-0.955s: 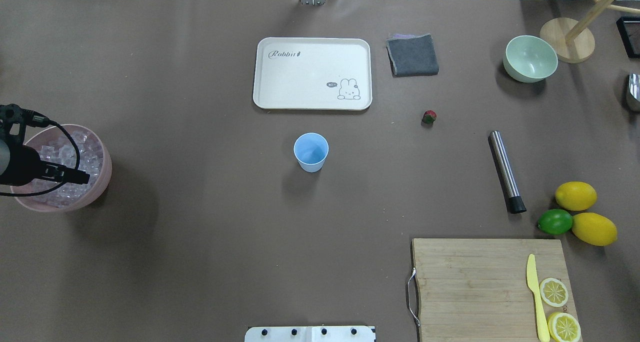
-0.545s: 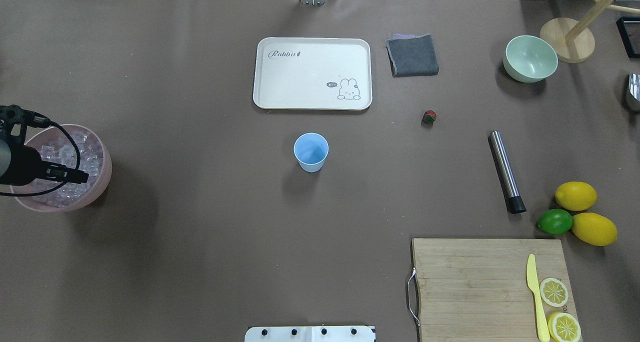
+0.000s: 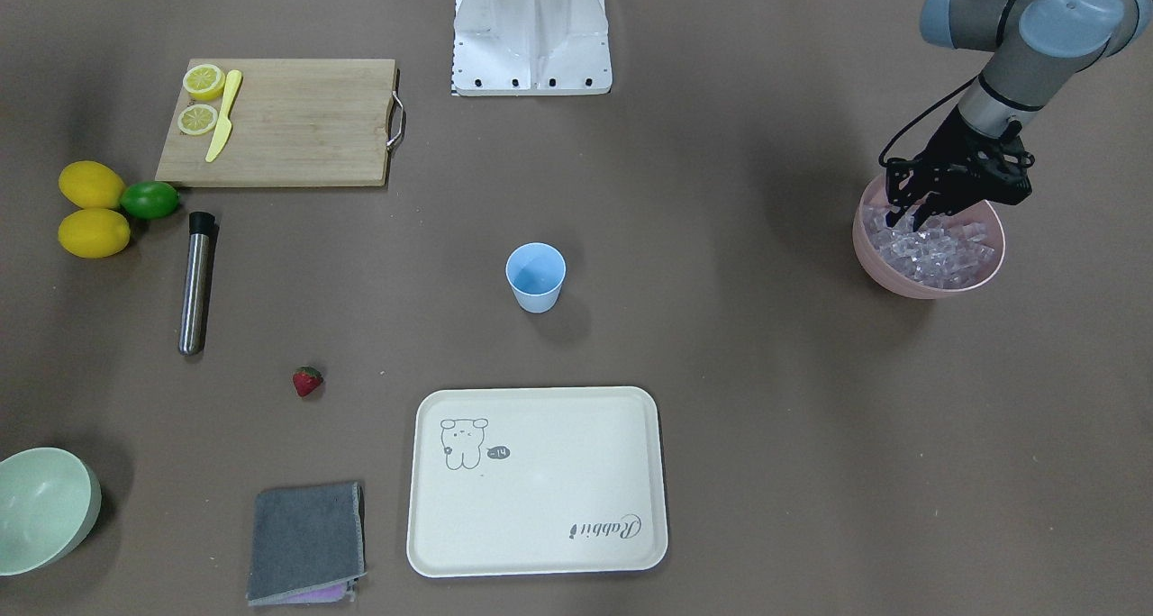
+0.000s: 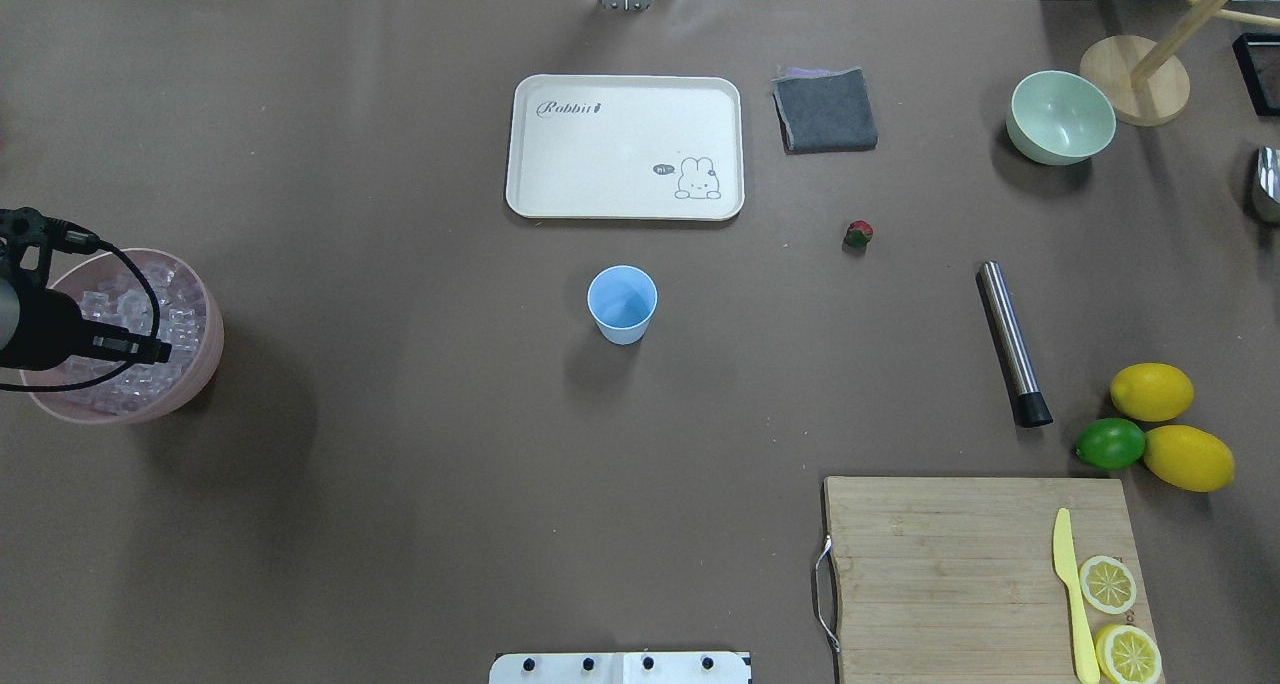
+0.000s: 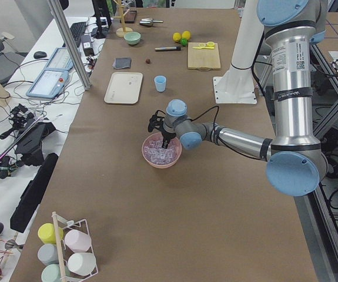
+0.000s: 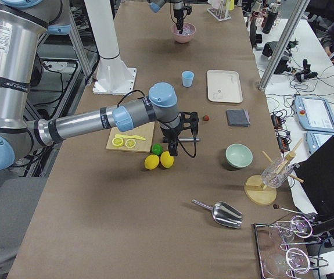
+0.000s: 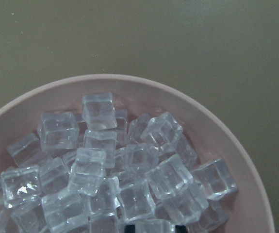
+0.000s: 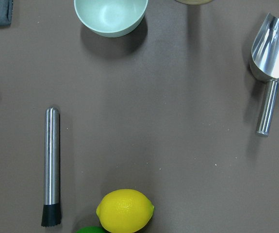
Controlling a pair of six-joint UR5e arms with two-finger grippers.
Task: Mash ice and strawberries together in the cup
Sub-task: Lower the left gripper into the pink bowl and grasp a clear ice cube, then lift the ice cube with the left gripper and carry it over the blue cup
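The pale blue cup (image 4: pixel 622 304) stands upright mid-table, with nothing showing inside it. A small red strawberry (image 4: pixel 858 232) lies on the table to its right. Clear ice (image 7: pixel 124 165) cubes fill the pink bowl (image 3: pixel 901 276) at the table's left end. My left gripper (image 3: pixel 910 221) points down into that bowl. It has closed, with its fingertips (image 7: pixel 178 227) among the cubes and one cube between them. My right gripper (image 6: pixel 175 150) hangs over the table near the lemons. It is wide open.
A cream tray (image 4: pixel 625 146), a grey cloth (image 4: pixel 825 111) and a pale green bowl (image 4: pixel 1060 116) sit behind the cup. A steel muddler (image 4: pixel 1012 344), two lemons, a lime (image 4: pixel 1110 444) and a cutting board (image 4: pixel 950 564) with knife and lemon slices lie to the right.
My left wrist has crept slightly toward the left edge over the pink bowl, and its gripper has closed. Nothing else has moved.
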